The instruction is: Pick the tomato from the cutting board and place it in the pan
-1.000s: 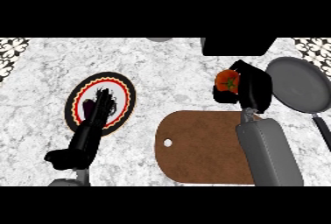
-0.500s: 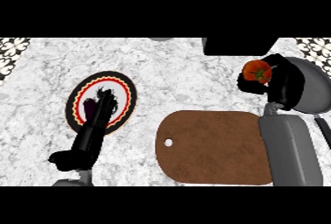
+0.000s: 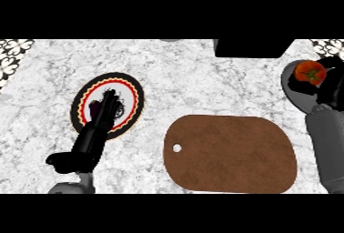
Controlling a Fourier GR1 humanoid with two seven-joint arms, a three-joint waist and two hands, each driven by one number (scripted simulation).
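From the head view, the tomato [image 3: 310, 72] sat at the far right of the tabletop [image 3: 201, 82], over the grey pan [image 3: 295, 93], whose rim showed as a pale arc to the tomato's left and below it. That position fitted the last part of the task: the fruit was off the cutting board [image 3: 232, 154], which lay bare in the lower middle of the view with its hanging hole towards the left. Whether the tomato was already resting on the pan's floor or was held just above it could not be told from this steep angle.

The right robot hand [image 3: 331, 88] came up along the right edge on its grey forearm and showed as a dark mass just right of and below the tomato, touching or nearly touching it. Its fingers blended into the dark pan interior, so I could not tell if they were curled round the fruit or spread.

The left robot hand [image 3: 107, 107] lay over a round plate [image 3: 79, 102] with a red and yellow scalloped border, at the left of the tabletop. Its fingers pointed away from the robot and looked straight and relaxed, holding nothing, which read as a resting pose well clear of the work on the right.

The tomato itself looked round, bright orange-red and glossy, with a small dark green stem patch on top. It appeared whole and unmarked.
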